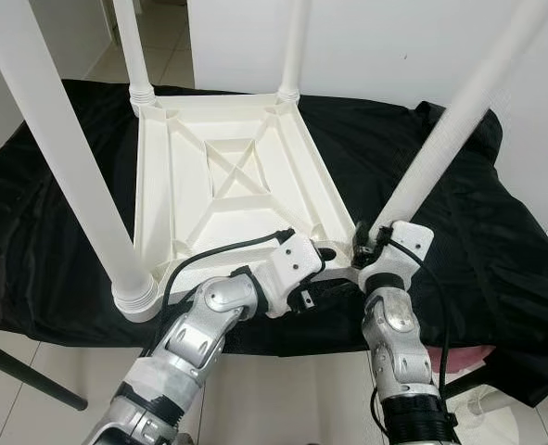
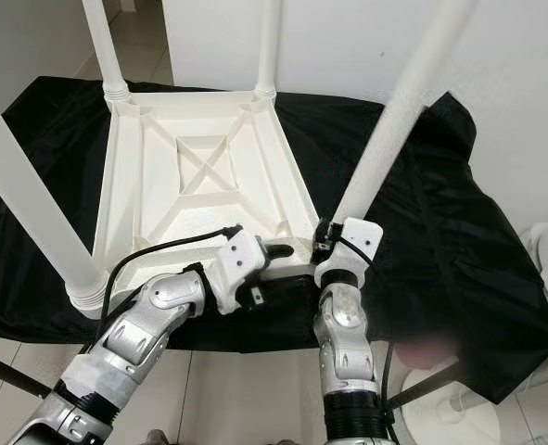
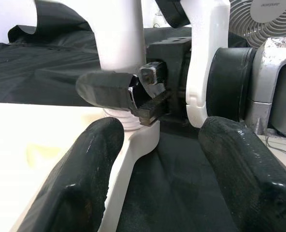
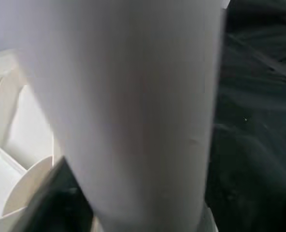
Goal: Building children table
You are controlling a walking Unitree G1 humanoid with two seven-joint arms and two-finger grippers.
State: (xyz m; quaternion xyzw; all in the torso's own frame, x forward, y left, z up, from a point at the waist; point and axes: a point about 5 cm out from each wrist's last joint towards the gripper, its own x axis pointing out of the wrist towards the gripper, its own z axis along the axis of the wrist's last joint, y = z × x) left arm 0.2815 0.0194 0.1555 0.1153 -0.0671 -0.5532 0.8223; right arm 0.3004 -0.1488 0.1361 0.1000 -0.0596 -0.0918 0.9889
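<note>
Now white tabletop [image 1: 227, 167] upside down on black-draped desk [image 1: 496, 269]; right gripper [image 1: 362, 243] clamped on near-right leg [image 1: 450, 130] base; left gripper [image 3: 157, 159] spread apart beside that corner.

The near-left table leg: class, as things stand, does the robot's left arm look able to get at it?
Probably yes. The near-left table leg stands upright in its corner socket, with open space between it and the left pincer, which sits open at the tabletop's near-right corner. The arm would have to swing back across.
</note>
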